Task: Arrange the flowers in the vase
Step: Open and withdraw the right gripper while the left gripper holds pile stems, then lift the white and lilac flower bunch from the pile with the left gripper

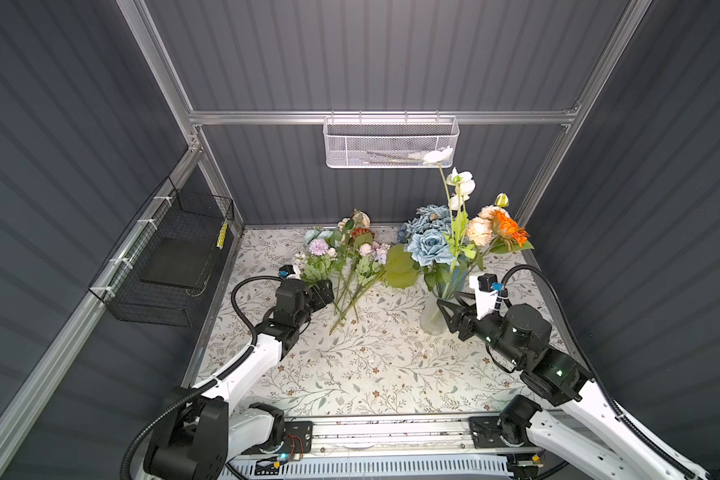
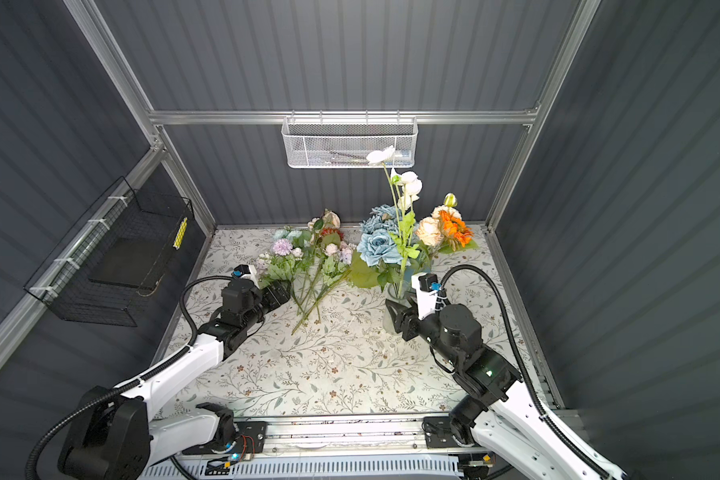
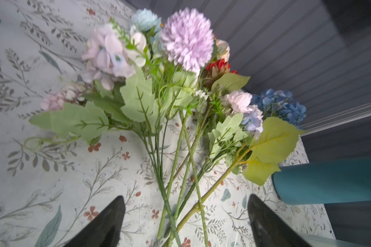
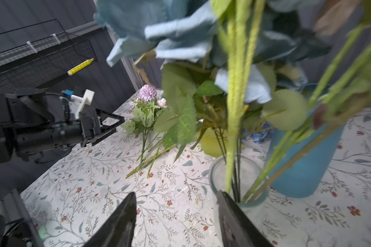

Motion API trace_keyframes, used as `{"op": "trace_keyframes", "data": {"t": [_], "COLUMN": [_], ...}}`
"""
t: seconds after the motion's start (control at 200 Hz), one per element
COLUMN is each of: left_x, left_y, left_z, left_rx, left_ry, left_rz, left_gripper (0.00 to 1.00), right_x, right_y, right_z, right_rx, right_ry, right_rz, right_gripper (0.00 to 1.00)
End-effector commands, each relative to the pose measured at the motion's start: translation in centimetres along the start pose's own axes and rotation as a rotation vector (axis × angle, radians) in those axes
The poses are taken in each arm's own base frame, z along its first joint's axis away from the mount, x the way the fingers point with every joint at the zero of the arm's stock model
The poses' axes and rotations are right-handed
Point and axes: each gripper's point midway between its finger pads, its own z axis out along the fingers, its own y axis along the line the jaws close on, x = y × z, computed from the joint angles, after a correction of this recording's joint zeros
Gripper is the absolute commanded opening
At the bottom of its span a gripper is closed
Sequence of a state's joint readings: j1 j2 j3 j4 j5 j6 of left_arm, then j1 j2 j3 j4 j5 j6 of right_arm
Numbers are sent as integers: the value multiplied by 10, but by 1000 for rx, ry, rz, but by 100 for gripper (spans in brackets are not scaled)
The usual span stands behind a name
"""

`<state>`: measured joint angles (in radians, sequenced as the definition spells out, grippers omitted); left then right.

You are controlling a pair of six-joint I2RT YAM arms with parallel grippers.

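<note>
Flowers [image 1: 352, 266] lie loose mid-frame on the tablecloth [image 1: 371, 365], others in the glass vase [image 1: 430, 323] to their right. Probably light, springy, tangle-prone: take the bare lower stems [image 3: 172, 213]. Left gripper [image 3: 186, 222] jaws wide astride those stems; right gripper [image 4: 176, 193] jaws apart, empty.

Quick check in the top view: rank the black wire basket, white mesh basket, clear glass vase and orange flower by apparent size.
1. black wire basket
2. white mesh basket
3. clear glass vase and orange flower look about alike. The vase is partly covered, so I won't rank them.
</note>
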<state>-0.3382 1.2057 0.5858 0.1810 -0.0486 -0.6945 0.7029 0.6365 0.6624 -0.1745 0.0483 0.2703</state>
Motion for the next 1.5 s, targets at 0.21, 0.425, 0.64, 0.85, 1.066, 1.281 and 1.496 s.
{"op": "trace_keyframes", "data": {"t": [0.21,0.425,0.64,0.85,1.066,1.281,1.496], "left_x": [14,21,21,28,40,40,23], "left_y": [7,14,15,14,19,22,20], "left_z": [29,54,75,94,105,105,86], "left_rx": [-3,-19,-32,-14,6,4,-26], "left_ry": [45,67,73,103,105,93,42], "left_rz": [-22,-4,22,15,-37,-40,-4], "left_gripper": [82,78,76,62,40,6,0], "right_x": [23,20,13,6,-5,-15,-24], "right_y": [30,26,12,8,10,10,11], "right_z": [13,16,11,9,7,7,8], "right_rx": [-75,-41,20,46,45,54,56], "right_ry": [106,87,13,-9,-31,-56,-81], "right_rz": [25,14,25,9,-6,-26,-44], "right_gripper": [62,75,88,95,99,99,99]}}
